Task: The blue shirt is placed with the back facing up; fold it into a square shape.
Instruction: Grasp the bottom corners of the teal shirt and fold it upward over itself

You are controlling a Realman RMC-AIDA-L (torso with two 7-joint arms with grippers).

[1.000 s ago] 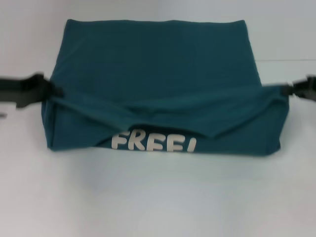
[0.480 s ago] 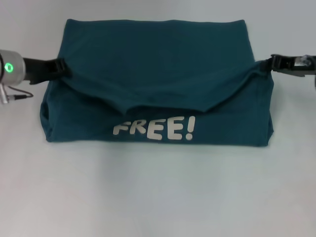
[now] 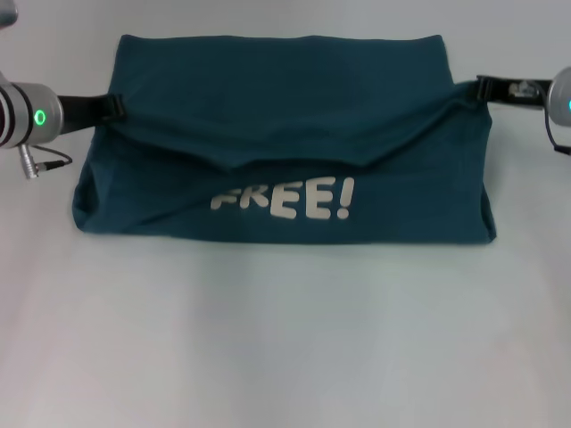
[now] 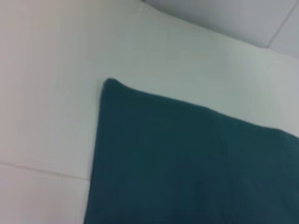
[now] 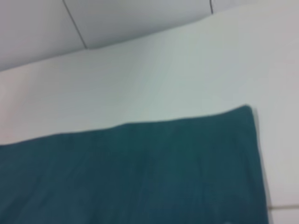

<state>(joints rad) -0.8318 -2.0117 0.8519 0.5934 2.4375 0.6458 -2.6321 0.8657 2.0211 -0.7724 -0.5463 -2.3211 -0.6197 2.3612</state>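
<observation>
We are carrying the folded edge farther back, uncovering the lettering, left gripper (image 3: 112, 109) and right gripper (image 3: 483, 89) each pinching the blue shirt (image 3: 285, 98) over the table (image 3: 285, 339).

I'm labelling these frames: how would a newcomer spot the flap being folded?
On the white table lies the blue shirt. The left claw and right claw hold its side edges; the flap sags between them, just above the white FREE! lettering.

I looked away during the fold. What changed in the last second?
Both grippers, left and right, carried the shirt's near edge toward the far side, uncovering most of the "FREE!" lettering. Neither let go. The far edge stayed put.
</observation>
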